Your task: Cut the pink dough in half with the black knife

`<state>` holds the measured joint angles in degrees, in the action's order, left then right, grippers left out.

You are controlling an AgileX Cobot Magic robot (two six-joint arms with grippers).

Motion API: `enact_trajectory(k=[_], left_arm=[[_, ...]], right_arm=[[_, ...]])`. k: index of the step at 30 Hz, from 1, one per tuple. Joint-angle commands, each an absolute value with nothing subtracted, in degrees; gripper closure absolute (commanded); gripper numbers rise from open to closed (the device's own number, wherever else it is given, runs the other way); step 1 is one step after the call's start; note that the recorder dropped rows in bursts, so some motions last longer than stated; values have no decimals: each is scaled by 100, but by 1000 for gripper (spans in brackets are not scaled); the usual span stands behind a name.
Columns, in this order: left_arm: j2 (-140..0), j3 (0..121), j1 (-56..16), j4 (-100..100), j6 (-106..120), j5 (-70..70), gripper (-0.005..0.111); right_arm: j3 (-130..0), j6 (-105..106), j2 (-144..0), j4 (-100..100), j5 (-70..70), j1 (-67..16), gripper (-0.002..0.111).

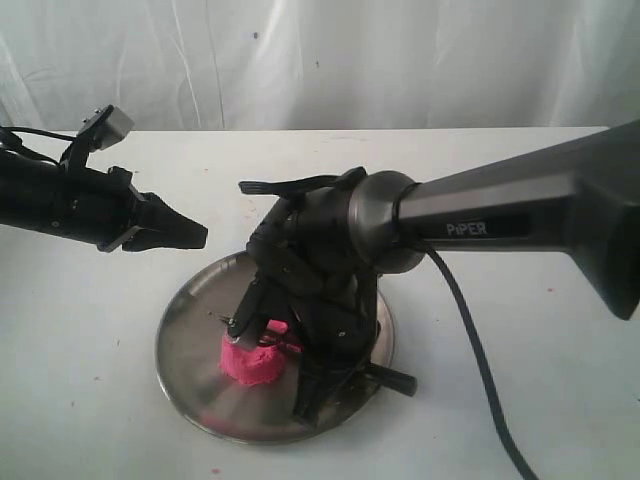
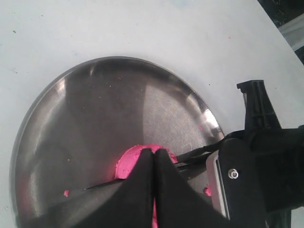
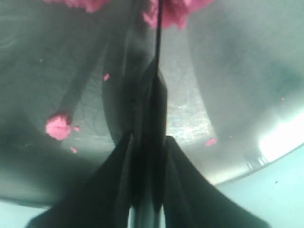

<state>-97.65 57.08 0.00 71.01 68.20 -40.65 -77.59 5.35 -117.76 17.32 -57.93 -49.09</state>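
Locate the pink dough (image 1: 254,362) on the steel plate (image 1: 185,340), near its middle. Your right gripper (image 3: 147,142) pinches the black knife (image 3: 158,42) by the handle; the blade runs straight out from the fingers and into the dough. Press down along that line. The left gripper (image 1: 190,234), fingers pressed together, hovers above the plate's far-left rim, farther from the dough.

From my exterior view, the right gripper (image 1: 300,345) hides part of the black knife's (image 1: 262,336) handle and part of the pink dough (image 1: 252,362) beneath it.
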Motion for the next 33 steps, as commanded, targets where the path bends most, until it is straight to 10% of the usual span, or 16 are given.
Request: enact_trajectory(k=[1,33], left_arm=[[-9724,5662,-11,7151,6814,-4139,107],[-9726,5662,-11,7186,6814,-4139,107]], right_arm=[[-7723,624,-11771,1799,-6050,-4904,108],[-7987,1027,-11716,2032,-6996,-4926,108]])
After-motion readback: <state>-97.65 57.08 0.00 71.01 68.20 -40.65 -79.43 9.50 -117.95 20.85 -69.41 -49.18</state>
